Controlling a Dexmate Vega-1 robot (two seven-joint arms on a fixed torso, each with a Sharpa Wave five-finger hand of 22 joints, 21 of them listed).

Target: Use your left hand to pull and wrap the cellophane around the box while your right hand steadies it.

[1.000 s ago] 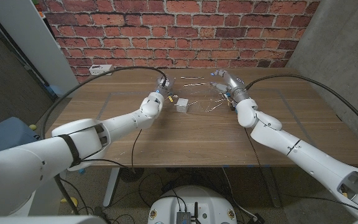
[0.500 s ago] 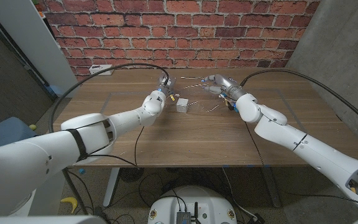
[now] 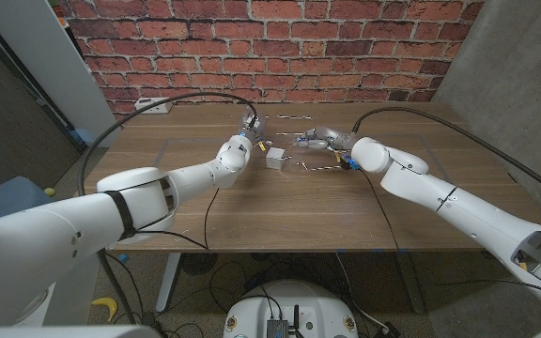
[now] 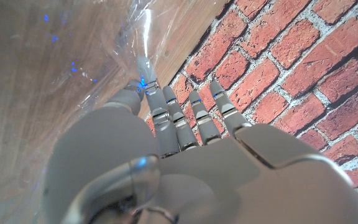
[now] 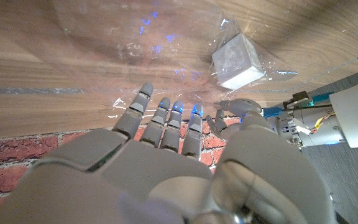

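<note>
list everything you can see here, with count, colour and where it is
box: one, pale grey, mid-table between the hands
cellophane: one clear sheet, spread under and around the box
table: one, brown wood, in front of the brick wall
white device: one, far left edge of the table
brick wall: red, behind the table
left hand: one, grey, pinches the cellophane's edge left of the box
right hand: one, grey, fingers spread over the cellophane right of the box

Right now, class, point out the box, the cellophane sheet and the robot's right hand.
box (image 5: 239, 61), right wrist view, on its pale top face.
cellophane (image 5: 129, 43), right wrist view, on the clear sheet spread over the table.
right hand (image 3: 319, 141), head view, on the middle of the hand, near the box.
</note>
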